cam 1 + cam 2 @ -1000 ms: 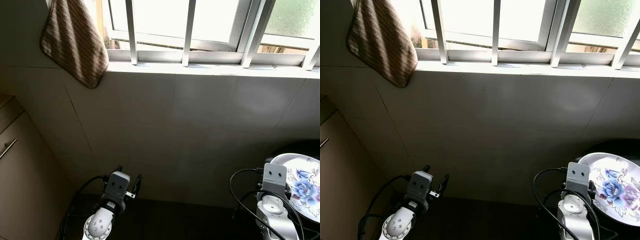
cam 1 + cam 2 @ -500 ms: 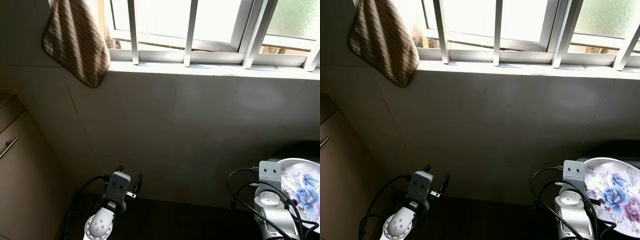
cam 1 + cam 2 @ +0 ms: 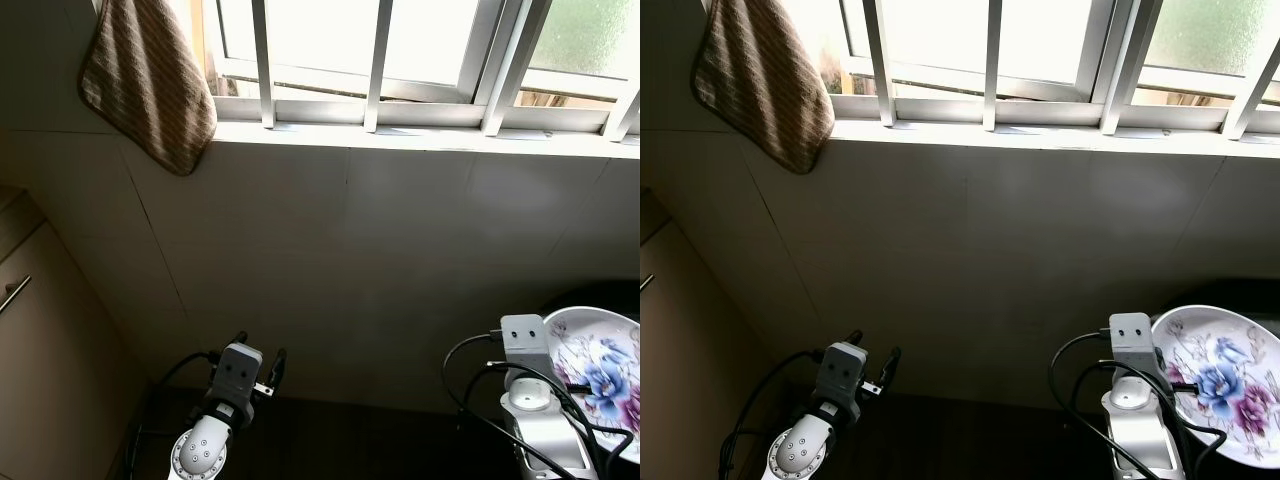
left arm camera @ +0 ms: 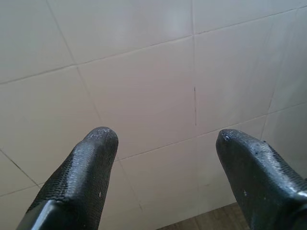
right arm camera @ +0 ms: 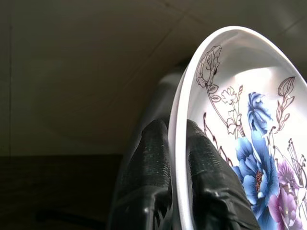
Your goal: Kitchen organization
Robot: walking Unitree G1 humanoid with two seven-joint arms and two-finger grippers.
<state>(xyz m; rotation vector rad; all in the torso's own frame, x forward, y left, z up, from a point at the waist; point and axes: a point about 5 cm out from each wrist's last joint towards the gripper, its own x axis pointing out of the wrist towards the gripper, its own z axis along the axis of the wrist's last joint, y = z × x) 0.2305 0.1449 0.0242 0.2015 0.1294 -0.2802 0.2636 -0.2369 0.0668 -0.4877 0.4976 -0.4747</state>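
A white plate (image 3: 600, 372) painted with blue and purple flowers is held up at the lower right, in front of the tiled wall. My right gripper (image 5: 176, 132) is shut on the plate (image 5: 240, 115), one finger on each side of its rim. Low on the left, my left gripper (image 3: 259, 350) points at the wall. In the left wrist view its two black fingers (image 4: 88, 163) stand wide apart and open, with nothing between them.
A beige tiled wall (image 3: 380, 250) rises close ahead under a barred window (image 3: 375, 60) and its sill (image 3: 420, 140). A brown striped towel (image 3: 150, 85) hangs at the upper left. A cabinet with a handle (image 3: 12, 296) stands on the left. A dark floor (image 3: 350, 445) runs along the bottom.
My right gripper has shifted a little to the left with the plate, dipping it and raising it again. The left arm has stayed where it was.
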